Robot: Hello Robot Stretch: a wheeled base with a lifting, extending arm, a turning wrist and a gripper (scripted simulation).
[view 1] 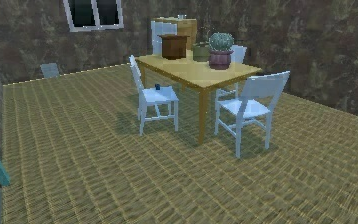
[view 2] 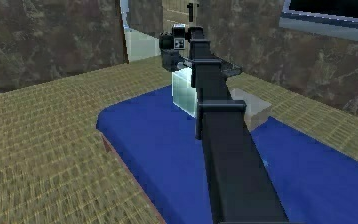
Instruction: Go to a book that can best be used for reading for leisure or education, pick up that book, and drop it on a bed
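One blue bed [view 2: 317,175] lies under the dark arm [view 2: 232,150]. Ahead stands one wooden table [view 1: 202,75] ringed by four white chairs [view 1: 155,100], with open woven floor [view 1: 77,160] before and to the left of them. One grey pillow [view 2: 249,103] lies on the bed. One pale bluish slab [view 2: 185,90] (I cannot tell if it is the book) shows beside the arm near the gripper [view 2: 173,45]. Whether the fingers grasp it cannot be told. Two potted plants [view 1: 220,47] and one brown box [view 1: 174,46] top the table.

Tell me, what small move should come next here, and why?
Probably let the pale block drop here: it is at the arm's far end, seen against the blue bed. Whether it is held cannot be told.
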